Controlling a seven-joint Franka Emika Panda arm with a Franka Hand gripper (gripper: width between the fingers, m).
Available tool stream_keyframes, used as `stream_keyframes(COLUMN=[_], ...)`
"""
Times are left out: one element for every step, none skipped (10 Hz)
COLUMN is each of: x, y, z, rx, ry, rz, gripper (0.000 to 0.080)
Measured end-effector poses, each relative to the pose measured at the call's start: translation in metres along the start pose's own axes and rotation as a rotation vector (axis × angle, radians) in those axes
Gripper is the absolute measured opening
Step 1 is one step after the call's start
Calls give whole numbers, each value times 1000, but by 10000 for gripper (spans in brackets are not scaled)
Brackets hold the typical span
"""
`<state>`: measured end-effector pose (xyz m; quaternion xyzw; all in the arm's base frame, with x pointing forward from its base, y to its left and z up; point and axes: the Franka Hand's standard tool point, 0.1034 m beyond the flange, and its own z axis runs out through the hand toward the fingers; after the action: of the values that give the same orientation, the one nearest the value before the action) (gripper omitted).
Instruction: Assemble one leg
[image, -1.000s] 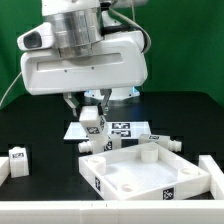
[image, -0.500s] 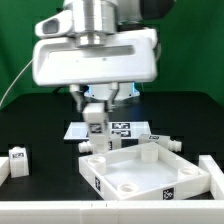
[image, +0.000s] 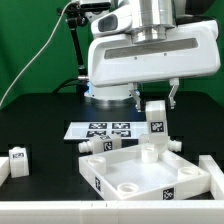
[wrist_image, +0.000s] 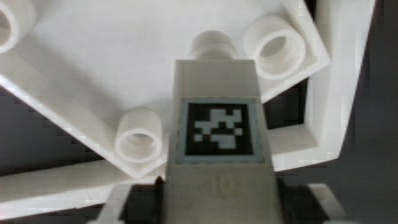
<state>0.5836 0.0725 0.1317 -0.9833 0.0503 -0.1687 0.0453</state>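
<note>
Clamping a stubby white tagged leg (image: 155, 120), gripper (image: 156, 104) above; square white panel (image: 140, 180) beneath

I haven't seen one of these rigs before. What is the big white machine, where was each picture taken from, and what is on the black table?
The big white machine is a robot arm. Its two-finger gripper is shut on a short white peg, the leg, and holds it upright over the far side of the big white square panel. One picture comes from a camera standing off the arm. The other comes from a camera on the wrist, looking along the held leg at the panel's round sockets. On the black table there is also the flat marker board with printed tags, and a loose leg at the exterior view's left.
</note>
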Motion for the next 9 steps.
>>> stream_keyframes(x=[1,1,5,4,0,1,1,3,2], y=[4,2,3,0,-20,-36,-45,-51,-55], z=[0,1,0,1,1,1,4,9,14], rx=[-4,-3,-10,-13,-1,10,16,20,21], ry=[8,16,88,132,141,142,136,125,124], rz=[5,1,-4,-17,-53,-82,-100,-112,-122], gripper=[282,282,282,282,284,284,284,284,284])
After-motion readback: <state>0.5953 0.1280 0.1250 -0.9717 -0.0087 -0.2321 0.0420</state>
